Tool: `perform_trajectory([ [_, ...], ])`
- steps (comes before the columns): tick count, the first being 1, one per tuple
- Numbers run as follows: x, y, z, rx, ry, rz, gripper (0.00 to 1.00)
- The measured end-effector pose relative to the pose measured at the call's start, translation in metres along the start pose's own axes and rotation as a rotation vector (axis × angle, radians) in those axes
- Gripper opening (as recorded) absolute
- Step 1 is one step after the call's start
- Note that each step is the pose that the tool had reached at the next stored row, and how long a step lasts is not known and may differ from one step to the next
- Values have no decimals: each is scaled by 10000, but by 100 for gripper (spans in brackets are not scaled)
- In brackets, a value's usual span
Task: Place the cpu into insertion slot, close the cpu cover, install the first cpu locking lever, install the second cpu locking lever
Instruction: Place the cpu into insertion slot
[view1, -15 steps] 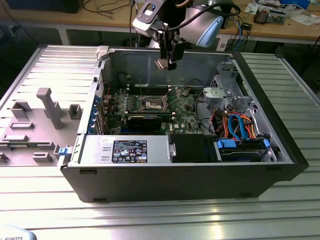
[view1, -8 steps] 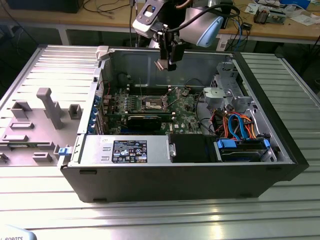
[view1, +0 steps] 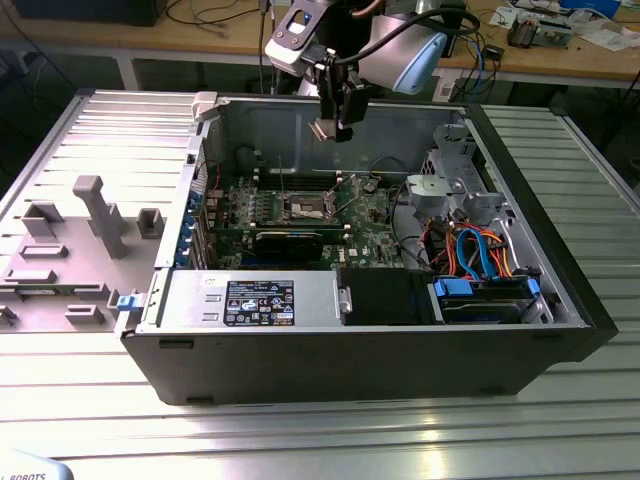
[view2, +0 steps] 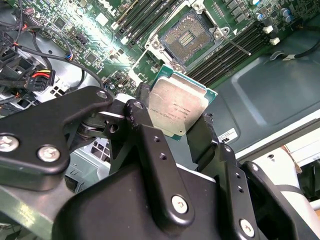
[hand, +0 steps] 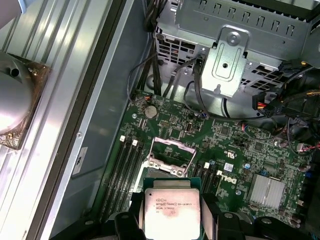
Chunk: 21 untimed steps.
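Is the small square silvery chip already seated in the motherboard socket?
No, the black gripper holds the cpu above the empty socket.

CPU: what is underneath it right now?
Held in the gripper, the cpu hangs above the motherboard. The socket below is empty, its contacts bare in the second wrist view. In the first wrist view the cover stands raised and the cpu hides part of the socket.

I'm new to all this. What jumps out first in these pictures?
A big computer case lies open on a ribbed metal table, its green motherboard exposed. High above the board, the arm's black tool is shut on the cpu, a small silvery square, not yet in the empty socket.
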<state>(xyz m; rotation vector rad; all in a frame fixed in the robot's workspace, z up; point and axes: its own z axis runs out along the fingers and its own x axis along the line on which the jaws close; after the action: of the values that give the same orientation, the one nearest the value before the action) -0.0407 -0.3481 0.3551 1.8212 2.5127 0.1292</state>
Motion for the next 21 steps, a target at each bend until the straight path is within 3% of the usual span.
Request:
perform_trajectory([
  [4, 0, 0, 0, 0, -1, 2, 54],
  [7, -1, -2, 24, -3, -22, 216, 54],
  [8, 0, -14, 103, 50, -61, 731, 54],
  [9, 0, -16, 119, 87, -62, 885, 54],
  [21, 0, -17, 124, 90, -60, 889, 54],
])
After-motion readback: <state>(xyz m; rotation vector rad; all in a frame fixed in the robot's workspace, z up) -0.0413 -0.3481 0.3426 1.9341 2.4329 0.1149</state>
